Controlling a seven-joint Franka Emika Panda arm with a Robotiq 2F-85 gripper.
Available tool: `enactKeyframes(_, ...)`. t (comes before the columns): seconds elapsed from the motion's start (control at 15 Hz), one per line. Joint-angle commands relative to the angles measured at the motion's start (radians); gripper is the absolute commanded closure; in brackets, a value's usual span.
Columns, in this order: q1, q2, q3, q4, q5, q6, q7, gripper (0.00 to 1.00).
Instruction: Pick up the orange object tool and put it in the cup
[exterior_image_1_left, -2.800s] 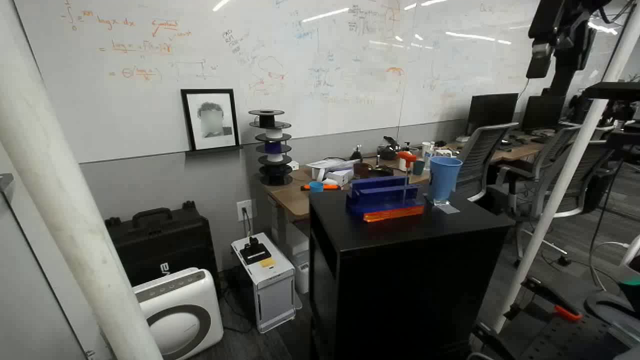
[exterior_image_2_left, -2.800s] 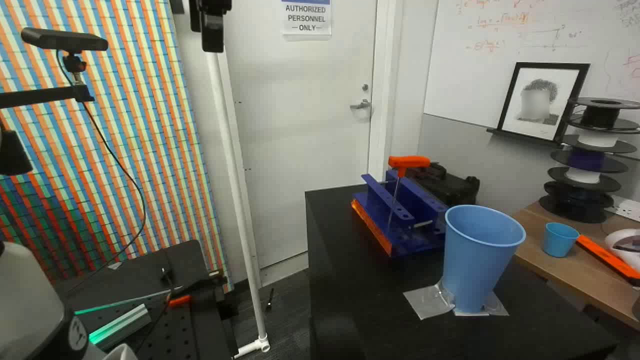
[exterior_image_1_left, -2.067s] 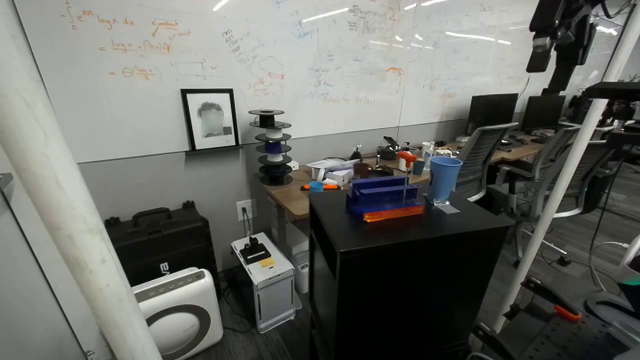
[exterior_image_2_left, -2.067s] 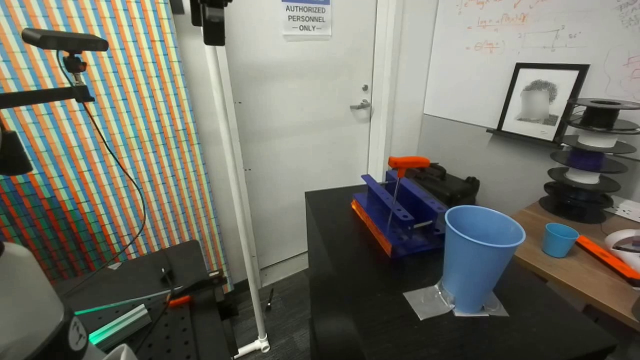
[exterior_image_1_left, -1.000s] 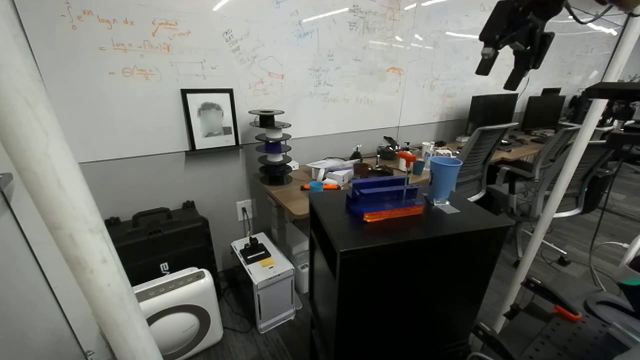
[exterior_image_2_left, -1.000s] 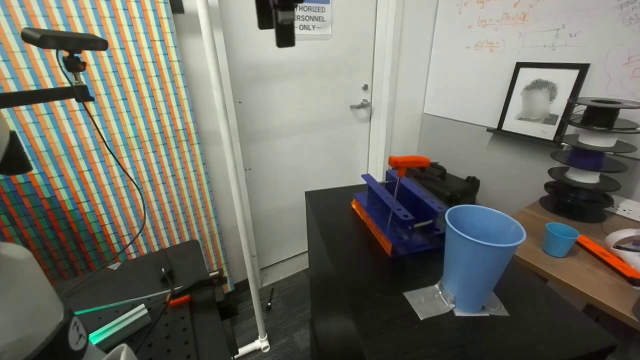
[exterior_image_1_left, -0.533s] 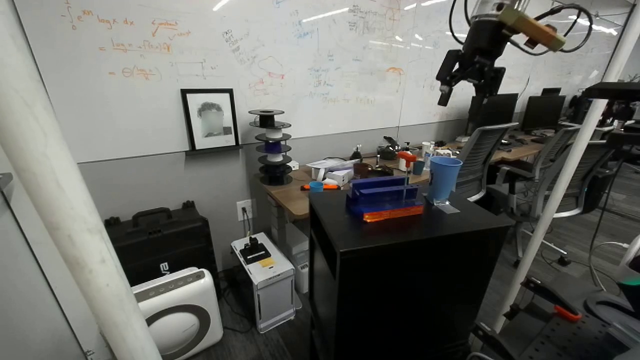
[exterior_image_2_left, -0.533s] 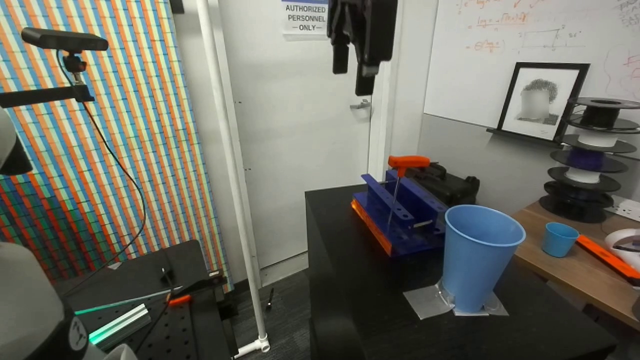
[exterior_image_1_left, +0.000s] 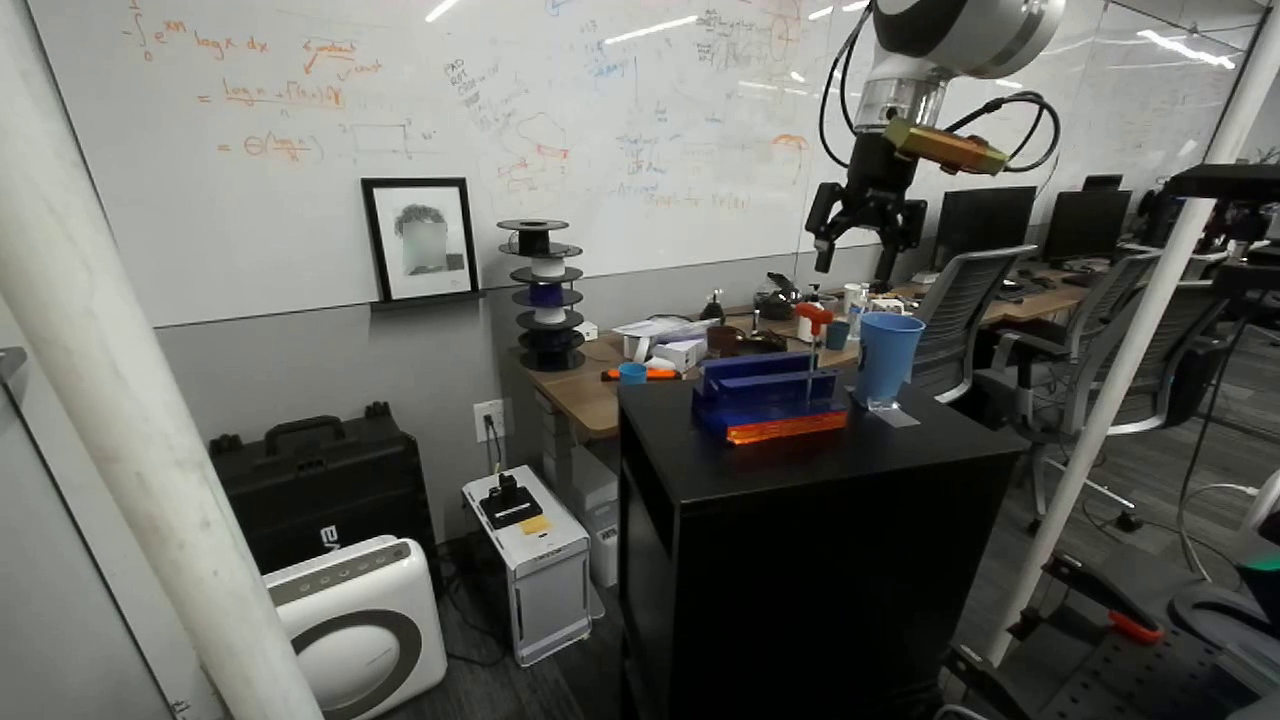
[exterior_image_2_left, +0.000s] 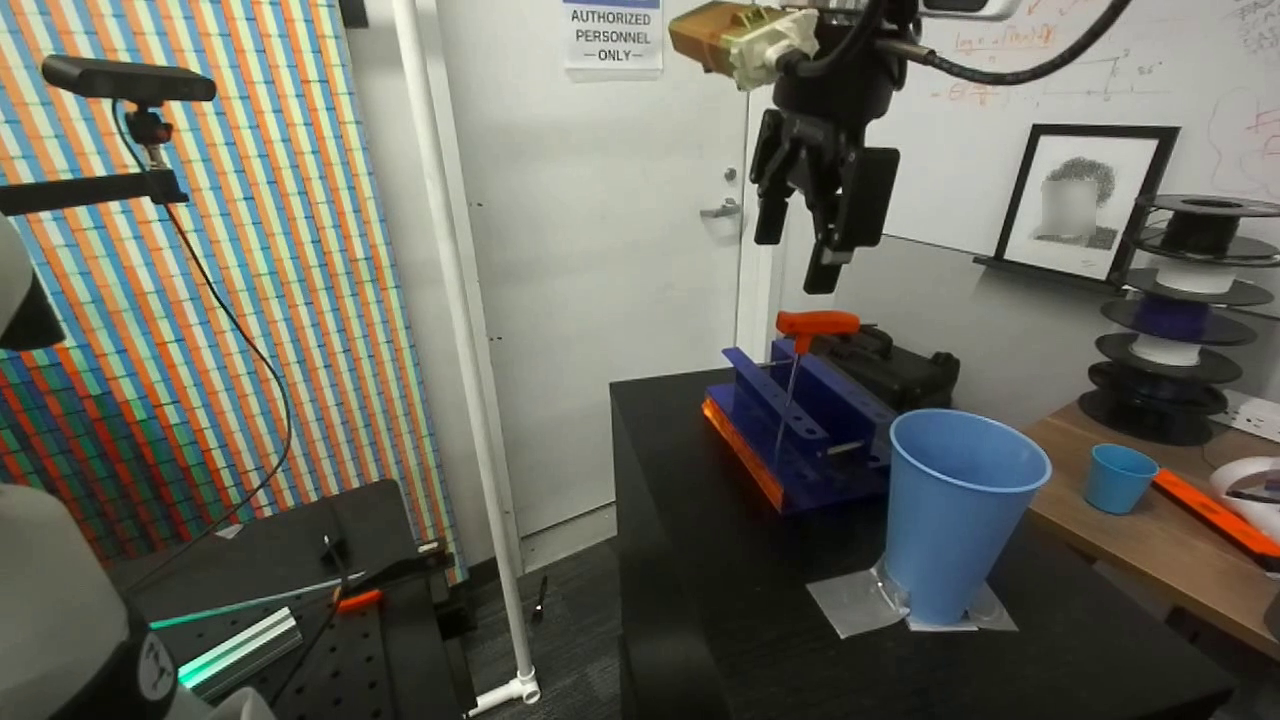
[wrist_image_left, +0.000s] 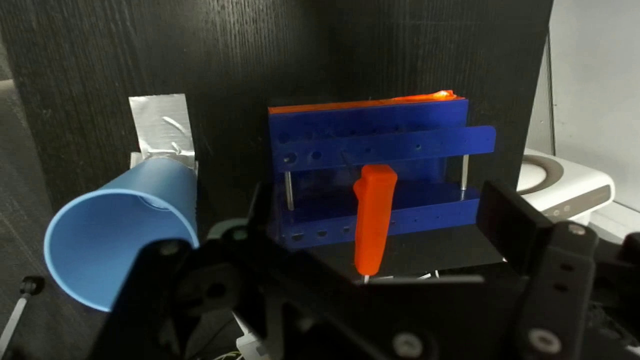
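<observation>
The orange-handled tool (exterior_image_2_left: 818, 323) stands upright in the dark-blue rack (exterior_image_2_left: 850, 395), its thin metal shaft going down into it. It also shows in an exterior view (exterior_image_1_left: 814, 317) and in the wrist view (wrist_image_left: 374, 220). The tall light-blue cup (exterior_image_2_left: 950, 530) stands upright beside the rack, taped down at its base; it also shows in the wrist view (wrist_image_left: 172, 185). My gripper (exterior_image_2_left: 796, 262) is open and empty above the tool, apart from it. In the wrist view the orange handle lies between the spread fingers (wrist_image_left: 382, 215); the lower shaft is hidden there.
Rack and cup stand on a black cabinet (exterior_image_1_left: 720, 475). A wooden desk (exterior_image_2_left: 1060, 520) with a small blue cup (exterior_image_2_left: 1120, 480) and a stack of spools (exterior_image_2_left: 1165, 350) is behind. A white pole (exterior_image_2_left: 465, 330) and a mounted camera (exterior_image_2_left: 130, 80) stand nearby.
My gripper has come down from the top edge of both exterior views to just above the tool, and more of the arm is in view. The tool, rack and cup have not moved.
</observation>
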Motion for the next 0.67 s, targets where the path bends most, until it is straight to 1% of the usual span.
enactKeyframes(0.0, 0.017, 0.123, 0.014, 0.134, -0.051, -0.008, 0.066, 0.00)
enactKeyframes(0.2, 0.037, 0.197, 0.024, 0.199, -0.070, -0.023, 0.097, 0.00)
enactKeyframes(0.4, 0.053, 0.254, 0.028, 0.227, -0.069, -0.058, 0.119, 0.00)
enactKeyframes(0.47, 0.059, 0.265, 0.027, 0.225, -0.081, -0.069, 0.135, 0.25)
enactKeyframes(0.53, 0.063, 0.277, 0.025, 0.228, -0.087, -0.087, 0.141, 0.27)
enactKeyframes(0.6, 0.066, 0.286, 0.022, 0.227, -0.098, -0.106, 0.152, 0.34)
